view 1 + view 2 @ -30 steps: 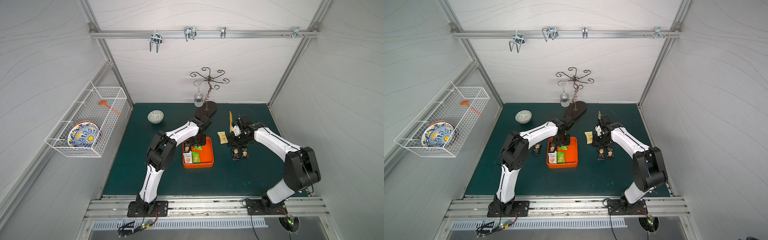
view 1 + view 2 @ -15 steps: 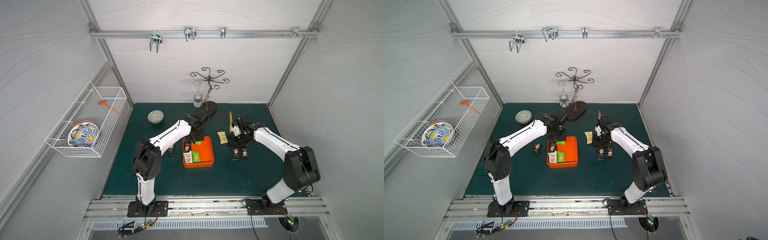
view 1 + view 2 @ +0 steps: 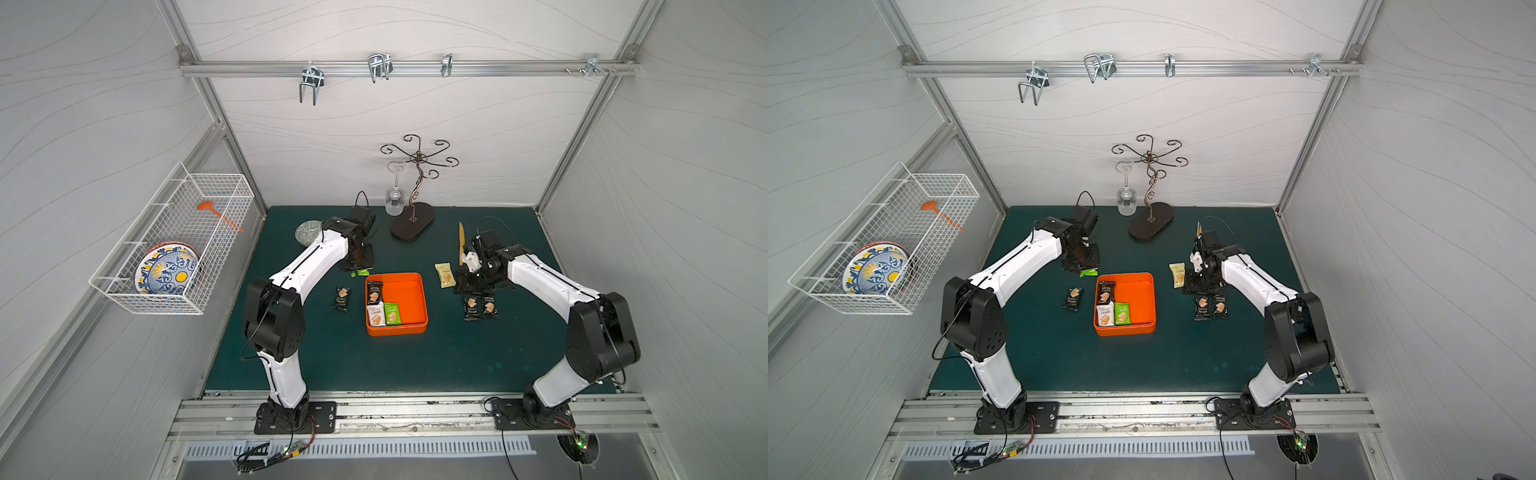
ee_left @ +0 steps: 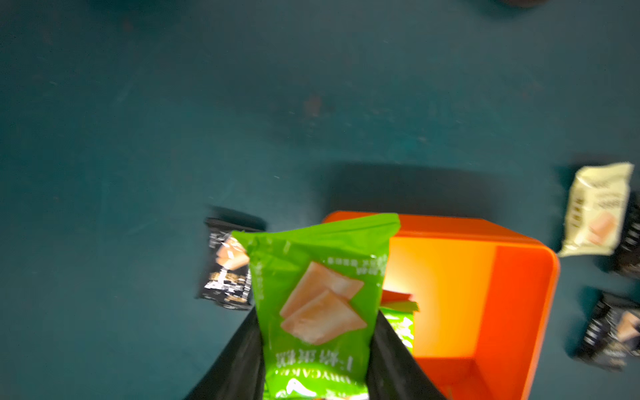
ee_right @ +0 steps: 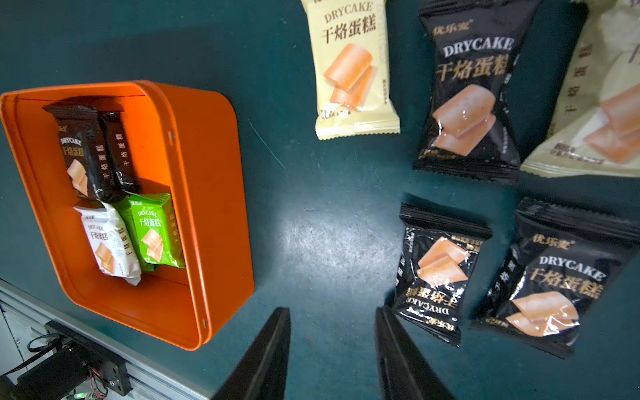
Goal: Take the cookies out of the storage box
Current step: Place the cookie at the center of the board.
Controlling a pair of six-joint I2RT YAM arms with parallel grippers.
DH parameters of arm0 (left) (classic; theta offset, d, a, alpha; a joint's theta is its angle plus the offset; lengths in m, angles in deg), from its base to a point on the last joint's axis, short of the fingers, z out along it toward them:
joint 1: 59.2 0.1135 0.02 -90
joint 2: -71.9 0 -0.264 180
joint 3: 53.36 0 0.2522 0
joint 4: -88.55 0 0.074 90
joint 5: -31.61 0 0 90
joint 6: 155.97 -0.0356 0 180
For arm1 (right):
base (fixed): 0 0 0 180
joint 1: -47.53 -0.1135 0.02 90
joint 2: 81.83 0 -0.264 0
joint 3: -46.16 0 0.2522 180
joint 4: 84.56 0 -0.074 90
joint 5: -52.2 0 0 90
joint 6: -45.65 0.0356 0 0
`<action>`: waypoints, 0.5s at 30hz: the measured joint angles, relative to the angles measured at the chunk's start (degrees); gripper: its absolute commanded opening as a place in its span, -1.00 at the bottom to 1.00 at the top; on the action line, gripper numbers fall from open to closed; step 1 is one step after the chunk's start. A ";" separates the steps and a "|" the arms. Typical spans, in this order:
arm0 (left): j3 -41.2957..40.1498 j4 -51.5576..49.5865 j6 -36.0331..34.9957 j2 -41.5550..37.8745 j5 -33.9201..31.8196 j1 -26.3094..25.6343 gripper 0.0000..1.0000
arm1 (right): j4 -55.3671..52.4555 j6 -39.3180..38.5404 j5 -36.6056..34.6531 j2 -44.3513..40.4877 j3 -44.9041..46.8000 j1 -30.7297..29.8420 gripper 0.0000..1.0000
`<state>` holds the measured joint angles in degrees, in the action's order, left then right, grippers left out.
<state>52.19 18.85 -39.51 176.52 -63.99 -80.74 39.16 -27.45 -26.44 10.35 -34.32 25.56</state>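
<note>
The orange storage box sits mid-mat and holds a black, a white and a green cookie packet. My left gripper hangs just beyond the box's far-left corner, shut on another green cookie packet. A black packet lies left of the box. On the right lie a pale yellow packet and two black ones. My right gripper stands open over bare mat beside them, holding nothing.
A wine-glass stand with a hanging glass stands at the back. A small bowl sits behind my left arm. A wooden utensil lies near my right wrist. A wire basket with a plate hangs on the left wall.
My left gripper has drawn back and left, out of the box, carrying the green packet past the box's far-left corner. The right arm has stayed still.
</note>
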 measured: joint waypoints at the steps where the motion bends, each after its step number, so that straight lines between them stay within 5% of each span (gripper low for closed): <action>1: 0.00 0.13 -0.61 0.33 -0.09 0.61 -0.08 | 0.00 0.00 0.00 0.24 -0.17 0.00 -0.11; 15: 2.84 3.91 -5.38 18.27 1.84 9.27 -0.06 | -2.40 -0.09 0.02 2.34 -3.45 0.00 -0.10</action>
<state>55.03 22.76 -44.89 194.79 -62.16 -71.47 36.75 -27.54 -26.42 12.69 -37.77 25.56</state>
